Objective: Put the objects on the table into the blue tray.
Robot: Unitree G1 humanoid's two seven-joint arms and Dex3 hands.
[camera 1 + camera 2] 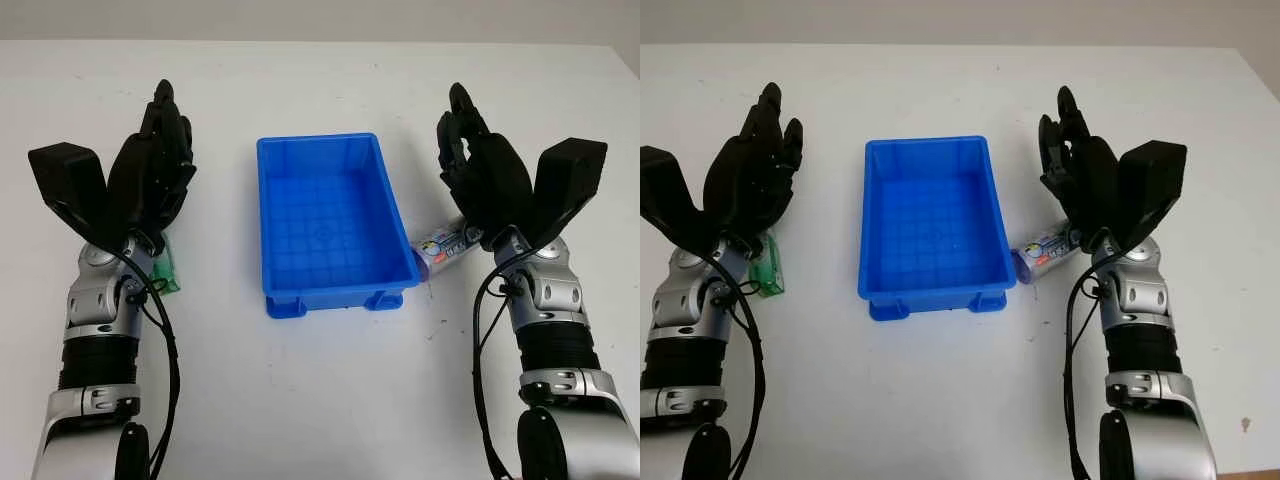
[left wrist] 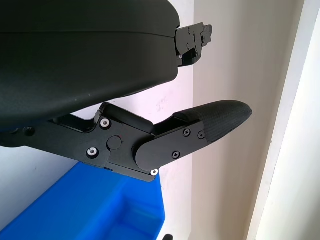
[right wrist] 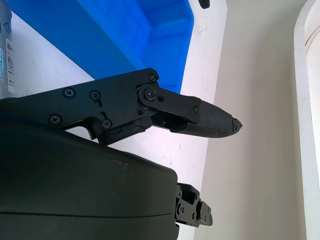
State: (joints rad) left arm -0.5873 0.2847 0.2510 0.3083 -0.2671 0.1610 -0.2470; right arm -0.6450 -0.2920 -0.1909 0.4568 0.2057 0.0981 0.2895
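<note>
Left eye view: the left hand [image 1: 150, 180] holds nothing, fingers released, over a green packet [image 1: 166, 270] left of the blue tray [image 1: 330, 290]. The right hand [image 1: 490, 180], likewise released, hovers above a printed tube [image 1: 445, 243] lying against the tray's right side; its label is unreadable.

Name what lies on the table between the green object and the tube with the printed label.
The blue tray, nothing inside it, sits between the green object under the left robot hand and the tube under the right robot hand, seen in both eye views.
</note>
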